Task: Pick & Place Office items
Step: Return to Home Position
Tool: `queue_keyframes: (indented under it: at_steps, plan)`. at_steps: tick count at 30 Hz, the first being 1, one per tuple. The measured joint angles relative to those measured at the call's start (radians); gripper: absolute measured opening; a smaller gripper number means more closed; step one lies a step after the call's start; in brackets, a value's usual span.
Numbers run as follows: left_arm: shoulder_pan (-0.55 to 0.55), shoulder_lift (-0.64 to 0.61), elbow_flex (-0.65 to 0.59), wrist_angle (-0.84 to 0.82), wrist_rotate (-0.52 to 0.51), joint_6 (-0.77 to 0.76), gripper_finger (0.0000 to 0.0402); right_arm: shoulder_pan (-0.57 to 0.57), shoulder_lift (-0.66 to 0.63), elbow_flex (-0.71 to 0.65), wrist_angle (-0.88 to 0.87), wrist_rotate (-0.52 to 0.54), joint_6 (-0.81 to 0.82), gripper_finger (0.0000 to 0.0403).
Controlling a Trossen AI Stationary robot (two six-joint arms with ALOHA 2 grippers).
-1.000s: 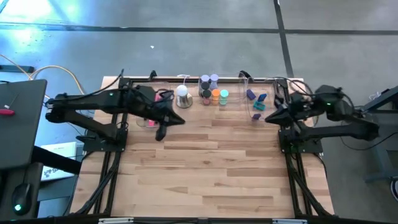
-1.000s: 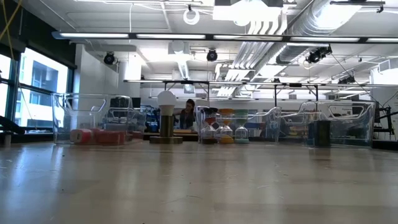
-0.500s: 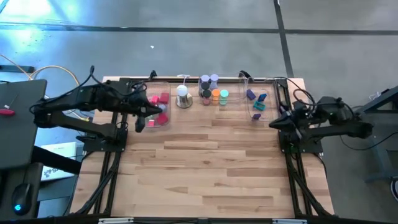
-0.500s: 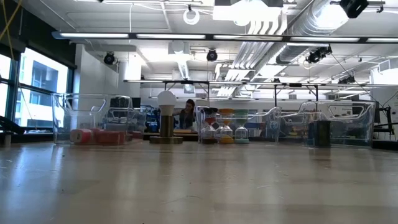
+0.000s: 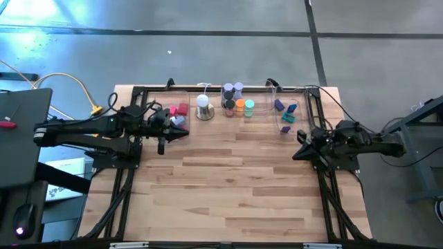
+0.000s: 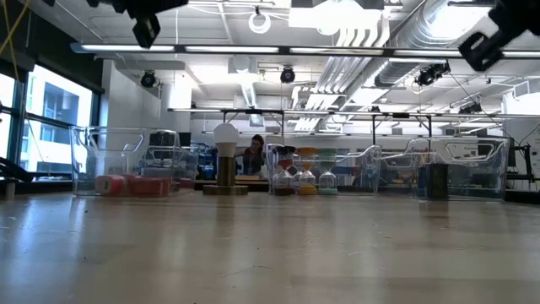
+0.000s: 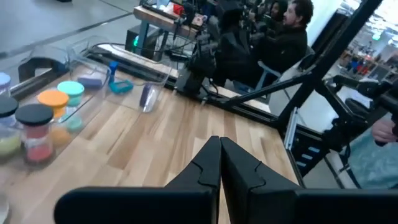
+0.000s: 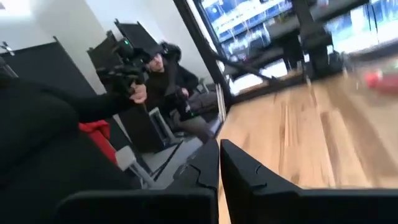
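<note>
Office items (image 5: 235, 104) all sit in clear trays (image 6: 84, 156) beside the white dome (image 5: 202, 105): red ones to its left, sand timers just right, blue ones farther right. Sorting looks finished. The left hand (image 5: 163, 142) and right hand (image 5: 299, 153), both pinched shut and empty, hang either side of the dome.

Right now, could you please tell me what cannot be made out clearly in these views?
High view: the left arm covers part of the left clear plastic tray, so its red and pink blocks cannot be counted.
Right wrist view: a red thing on the wooden table is blurred beyond recognition.
Low view: the top edge cuts off the left gripper and right gripper.
</note>
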Motion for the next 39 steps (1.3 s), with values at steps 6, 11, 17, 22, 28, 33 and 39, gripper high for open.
queue_keyframes:
  at_steps: [6,11,17,22,28,33,39]
  plan:
    - [0.006,-0.011,-0.076,0.038,0.004,-0.046,0.0,0.0,-0.102,-0.101,0.001,0.042,0.033,0.0003]
    - [0.006,-0.028,-0.142,0.086,0.004,-0.062,0.0,0.0,-0.083,-0.104,0.016,0.112,0.029,0.0003]
    - [0.007,-0.057,-0.249,0.261,0.011,-0.064,0.0,0.0,-0.093,-0.106,0.019,0.126,-0.014,0.0003]
    - [0.021,-0.097,-0.325,0.306,0.012,-0.098,0.0,0.0,-0.094,-0.151,0.118,0.178,-0.044,0.0003]
    - [0.026,-0.117,-0.423,0.422,0.044,-0.143,0.0,0.0,-0.094,-0.264,0.26,0.169,0.048,0.0003]
    - [0.027,-0.124,-0.494,0.523,0.111,-0.161,0.0,0.0,-0.091,-0.294,0.247,0.18,0.082,0.0003]
    - [0.054,-0.24,-0.546,0.524,0.184,-0.179,0.0,0.0,-0.09,-0.294,0.246,0.201,0.085,0.0003]
